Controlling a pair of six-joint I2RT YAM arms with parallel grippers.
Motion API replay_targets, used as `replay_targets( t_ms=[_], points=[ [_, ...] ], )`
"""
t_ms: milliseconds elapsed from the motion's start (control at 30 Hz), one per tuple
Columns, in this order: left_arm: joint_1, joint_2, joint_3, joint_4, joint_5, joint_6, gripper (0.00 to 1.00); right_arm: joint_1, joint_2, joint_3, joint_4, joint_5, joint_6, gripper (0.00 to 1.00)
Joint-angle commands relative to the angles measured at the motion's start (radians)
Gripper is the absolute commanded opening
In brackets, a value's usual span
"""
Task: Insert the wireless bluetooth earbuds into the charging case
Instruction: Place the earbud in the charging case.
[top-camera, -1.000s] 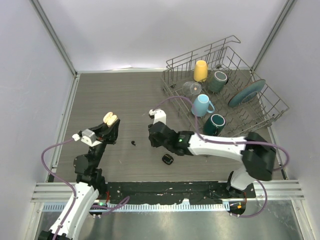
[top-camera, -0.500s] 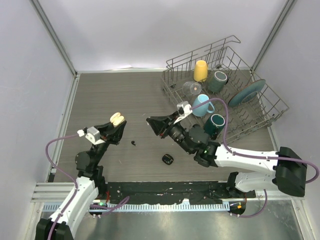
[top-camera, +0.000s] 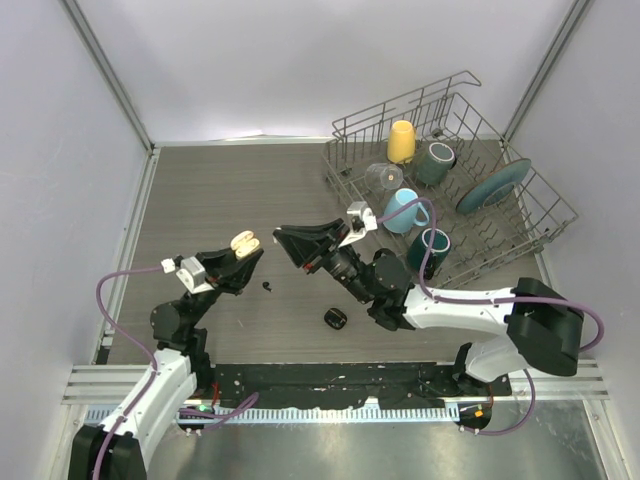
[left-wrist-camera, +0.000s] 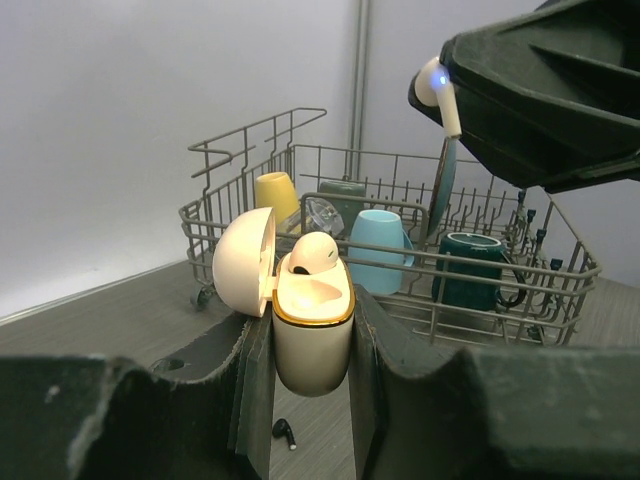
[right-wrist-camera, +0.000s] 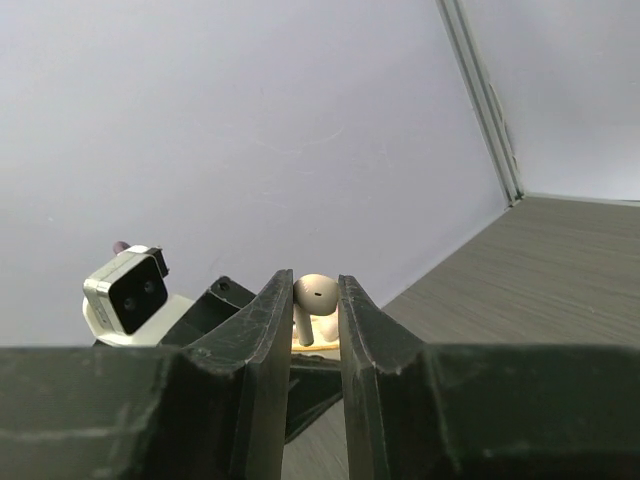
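My left gripper (top-camera: 243, 256) is shut on a cream charging case (left-wrist-camera: 311, 330) and holds it upright above the table. The case's lid is open, and one cream earbud (left-wrist-camera: 312, 254) sits in its far socket. My right gripper (right-wrist-camera: 315, 287) is shut on a second cream earbud (right-wrist-camera: 318, 294), head up and stem down, pinched at the fingertips. From the left wrist view, that earbud (left-wrist-camera: 441, 92) hangs above and to the right of the case, apart from it. A black earbud (top-camera: 266, 287) lies on the table below the case.
A small black case (top-camera: 335, 319) lies on the table near the front. A wire dish rack (top-camera: 520, 225) at the back right holds a yellow cup, a blue mug, dark green mugs, a glass and a plate. Grey walls stand close on the left and at the back.
My right gripper has risen from the table and swung left with the cream earbud, its tips now close to the case. My left gripper has carried the case to the right.
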Motion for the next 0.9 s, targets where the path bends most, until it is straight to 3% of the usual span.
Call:
replay_targets(
  t_ms=[0, 200, 567, 867],
  points=[
    [0.002, 0.025, 0.043, 0.092, 0.041, -0.008, 0.00, 0.009, 0.023, 0.073, 0.104, -0.043, -0.044, 0.01],
    [0.000, 0.065, 0.049, 0.127, 0.051, -0.030, 0.00, 0.017, 0.066, 0.117, 0.051, -0.060, -0.049, 0.01],
    [-0.018, 0.079, 0.054, 0.143, 0.051, -0.036, 0.00, 0.063, 0.133, 0.192, -0.066, -0.011, -0.208, 0.01],
    [-0.027, 0.086, 0.052, 0.154, 0.062, -0.037, 0.00, 0.069, 0.176, 0.226, -0.092, -0.023, -0.213, 0.01]
  ],
)
